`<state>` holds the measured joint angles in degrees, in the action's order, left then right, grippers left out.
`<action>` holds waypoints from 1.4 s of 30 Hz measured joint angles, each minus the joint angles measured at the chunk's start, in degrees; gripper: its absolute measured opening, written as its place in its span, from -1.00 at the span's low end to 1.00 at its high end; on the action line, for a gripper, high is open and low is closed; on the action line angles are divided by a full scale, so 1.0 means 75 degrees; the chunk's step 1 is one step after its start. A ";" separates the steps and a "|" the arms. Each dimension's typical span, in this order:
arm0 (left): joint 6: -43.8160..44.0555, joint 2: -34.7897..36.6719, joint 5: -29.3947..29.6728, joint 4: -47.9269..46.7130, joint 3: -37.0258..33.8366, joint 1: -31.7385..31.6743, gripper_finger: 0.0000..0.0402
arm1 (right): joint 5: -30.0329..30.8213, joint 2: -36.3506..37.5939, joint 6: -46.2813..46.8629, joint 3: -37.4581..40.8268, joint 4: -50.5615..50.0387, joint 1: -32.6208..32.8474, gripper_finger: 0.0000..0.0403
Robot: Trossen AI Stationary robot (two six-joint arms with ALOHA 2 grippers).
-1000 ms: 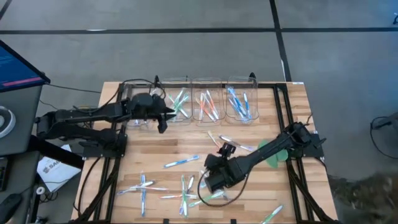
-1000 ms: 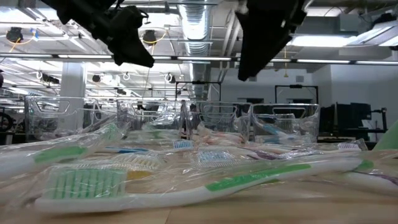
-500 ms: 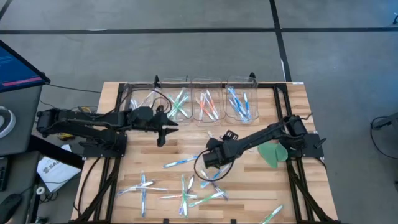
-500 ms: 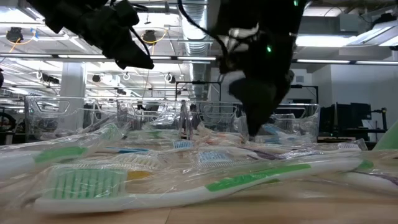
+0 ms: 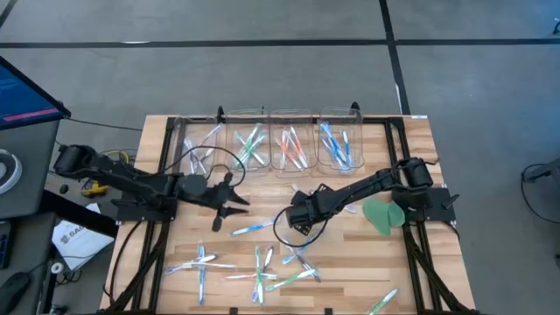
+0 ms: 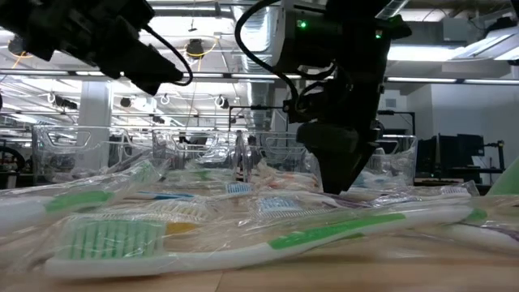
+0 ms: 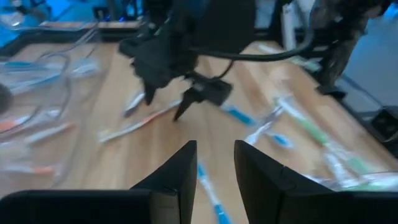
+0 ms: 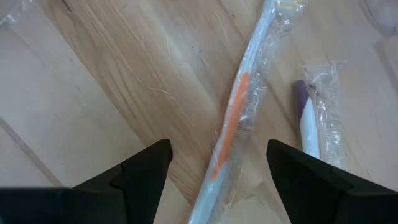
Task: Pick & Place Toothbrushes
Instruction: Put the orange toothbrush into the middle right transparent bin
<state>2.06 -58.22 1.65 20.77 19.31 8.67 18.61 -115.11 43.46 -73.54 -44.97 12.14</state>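
Right pincer [image 5: 298, 216]: centre of the high view, low over the table [image 5: 411, 262], fingers set wide with nothing between them, straddling an orange-accented wrapped toothbrush [image 8: 239, 112]; purple-tipped toothbrush [image 8: 309, 115] just beside it. Likely lined up for a grasp on the orange one, spread wide enough to clear the handle and its wrapping.

Left pincer [image 5: 224, 210]: left of centre in the high view, above bare wood, fingers [image 7: 181, 168] narrowly parted and empty; blue-accented toothbrush [image 5: 255, 227] just to its right. Probably staged for that one.

Clear bins [image 5: 293, 140]: row along the top edge of the table, already holding toothbrushes apparently grouped by accent: green, orange, blue, one bin per colour. Hence the likely destination for the orange piece: the bin with the orange ones.

Loose toothbrushes [image 5: 258, 273]: scattered across the lower part of the high view, not yet sorted, some crossed over one another.

Green leaf-shaped piece [image 5: 382, 214]: right of centre, flat, beside the right arm.
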 joint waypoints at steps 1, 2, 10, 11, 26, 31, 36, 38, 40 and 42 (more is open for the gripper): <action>0.0025 0.0000 0.0000 0.0171 -0.0100 0.0102 -0.51 | 0.0003 0.0000 -0.0003 0.0022 0.0030 0.0007 0.33; 0.0027 0.0000 0.0000 0.0269 -0.0192 0.0197 -0.51 | 0.0008 -0.0003 0.0000 0.0051 0.0062 0.0028 0.33; 0.0051 -0.0002 0.0000 0.0587 -0.0569 0.0519 -0.51 | 0.0130 -0.0029 0.0006 0.0079 0.0120 0.0186 0.33; 0.0094 -0.0003 0.0000 0.0672 -0.0612 0.0519 -0.51 | 0.0107 -0.0029 0.0016 0.0079 0.0120 0.0141 0.33; 0.0816 0.0000 0.0003 0.1251 -0.0962 0.0516 -0.51 | -0.0359 -0.0032 0.0612 0.0083 0.0266 -0.0143 0.19; 0.1007 0.0000 0.0002 0.1251 -0.0962 0.0516 -0.51 | -0.0367 -0.0041 0.0573 0.0085 0.0423 -0.0149 -0.12; 0.0931 0.0000 0.0048 0.1248 -0.0962 0.0495 -0.51 | -0.0407 -0.0047 0.0057 0.0085 0.0644 -0.0166 -0.54; 0.0931 0.0000 0.0167 0.1243 -0.0962 0.0458 -0.51 | -0.0417 -0.0050 -0.0051 0.0085 0.0717 -0.0177 -0.74; 0.0931 0.0000 0.0273 0.1237 -0.0962 0.0440 -0.51 | -0.0404 -0.0047 -0.0073 0.0085 0.0726 -0.0190 -0.90; 0.0974 0.0000 0.0310 0.1230 -0.0962 0.0441 -0.51 | -0.0388 -0.0047 -0.0073 0.0082 0.0768 -0.0190 -0.92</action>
<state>9.36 -58.22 3.97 29.99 12.10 11.97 15.70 -115.46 42.92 -72.93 -39.22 10.72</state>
